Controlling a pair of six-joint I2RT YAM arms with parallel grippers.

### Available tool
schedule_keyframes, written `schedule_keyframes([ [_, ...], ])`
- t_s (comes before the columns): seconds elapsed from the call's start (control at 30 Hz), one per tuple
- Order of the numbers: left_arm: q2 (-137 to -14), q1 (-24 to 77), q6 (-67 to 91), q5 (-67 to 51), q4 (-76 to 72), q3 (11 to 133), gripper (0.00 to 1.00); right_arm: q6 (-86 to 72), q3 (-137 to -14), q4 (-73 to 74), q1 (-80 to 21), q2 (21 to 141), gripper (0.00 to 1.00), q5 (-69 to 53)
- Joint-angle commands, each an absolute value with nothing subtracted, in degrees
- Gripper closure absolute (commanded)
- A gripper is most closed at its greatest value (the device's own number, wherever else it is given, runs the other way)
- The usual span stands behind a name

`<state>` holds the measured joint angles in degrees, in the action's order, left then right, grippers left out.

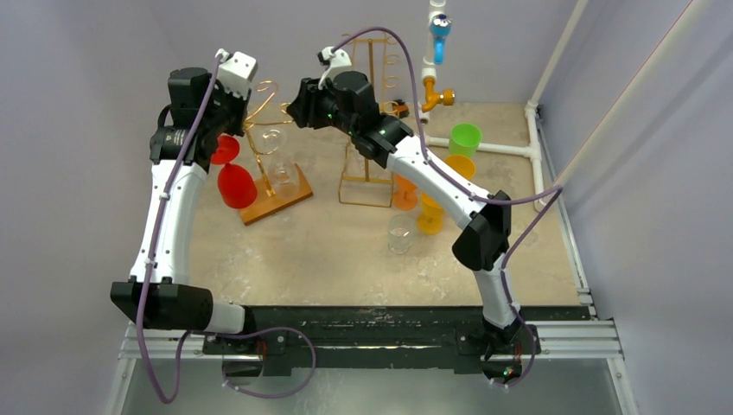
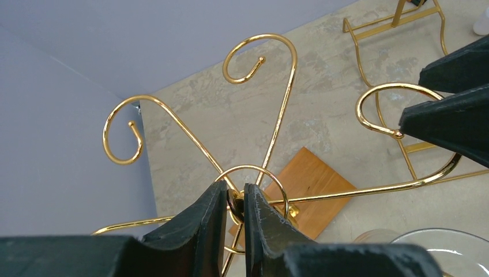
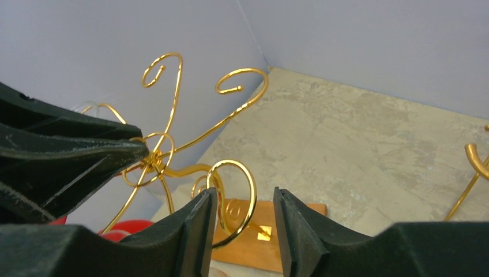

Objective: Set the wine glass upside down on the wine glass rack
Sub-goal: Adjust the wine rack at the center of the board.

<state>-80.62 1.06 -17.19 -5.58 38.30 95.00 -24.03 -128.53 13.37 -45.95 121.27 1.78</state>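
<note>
Two gold wire racks stand on the table: the wine glass rack (image 1: 294,195) on its wooden base, and a second rack (image 1: 365,180) to its right. One red wine glass (image 1: 235,184) is at the first rack's left side, foot above bowl in the overhead view; whether it hangs from a hook cannot be told. Only the wrist views show the grips: the left gripper (image 2: 235,209) is pinched narrow on the rack's top ring, and the right gripper (image 3: 242,224) stands half-open around one curled hook (image 3: 233,193).

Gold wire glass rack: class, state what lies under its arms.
A wooden base, a clear wine glass, a red wine glass; the left arm partly covers the red one.
</note>
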Motion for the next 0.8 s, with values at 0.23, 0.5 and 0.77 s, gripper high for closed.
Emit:
schedule_keyframes([
  [0.23, -79.83, 0.00, -19.04, 1.36, 38.71, 93.71, 0.91, -25.74, -117.88, 7.12, -47.91, 112.43, 0.60, 0.70],
  [0.5, -82.18, 0.00, -18.75, 0.74, 37.45, 95.02, 0.92, -25.84, -114.47, 5.71, -50.16, 110.32, 0.71, 0.81],
  [0.77, -81.73, 0.00, -18.41, -0.35, 38.21, 94.80, 0.93, -26.08, -107.29, 2.17, -51.94, 106.41, 0.79, 1.47],
])
